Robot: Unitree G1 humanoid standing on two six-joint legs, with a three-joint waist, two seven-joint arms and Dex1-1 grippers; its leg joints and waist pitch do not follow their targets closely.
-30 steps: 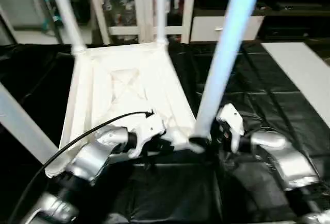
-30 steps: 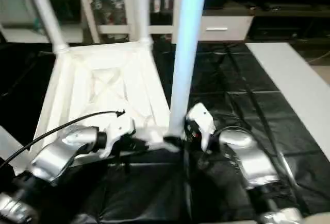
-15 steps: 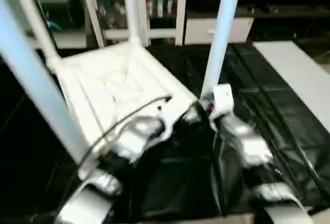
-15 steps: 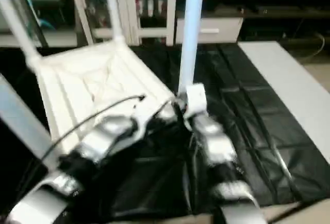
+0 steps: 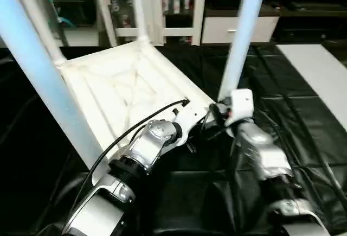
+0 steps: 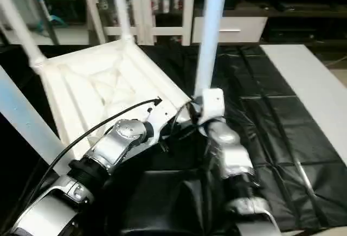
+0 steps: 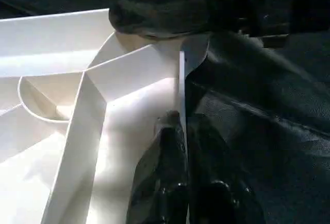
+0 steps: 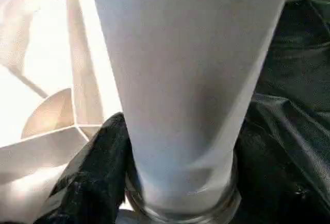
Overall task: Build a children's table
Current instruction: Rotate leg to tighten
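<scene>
The children's table lies upside down on the black sheet, its white ribbed tabletop (image 5: 124, 89) turned at an angle to me. White tube legs stand up from its corners. My left gripper (image 7: 181, 167) is shut on the thin rim wall of the tabletop beside the near right corner. My right gripper (image 5: 219, 114) is shut on the leg (image 5: 238, 46) that stands in that corner, low down by the socket. Two black fingers press against this leg (image 8: 191, 80). The near left leg (image 5: 43, 78) rises close in front of me.
A plain white board (image 5: 320, 73) lies on the black sheet (image 5: 282, 100) at the right. A white glass-door cabinet (image 5: 157, 2) and a dark shelf unit stand behind the work. A black cable (image 5: 135, 130) runs along my left forearm.
The tabletop has swung round with its legs. The gripped corner has moved away from me, and both arms have stretched forward with it. Both grips have stayed as they were.
</scene>
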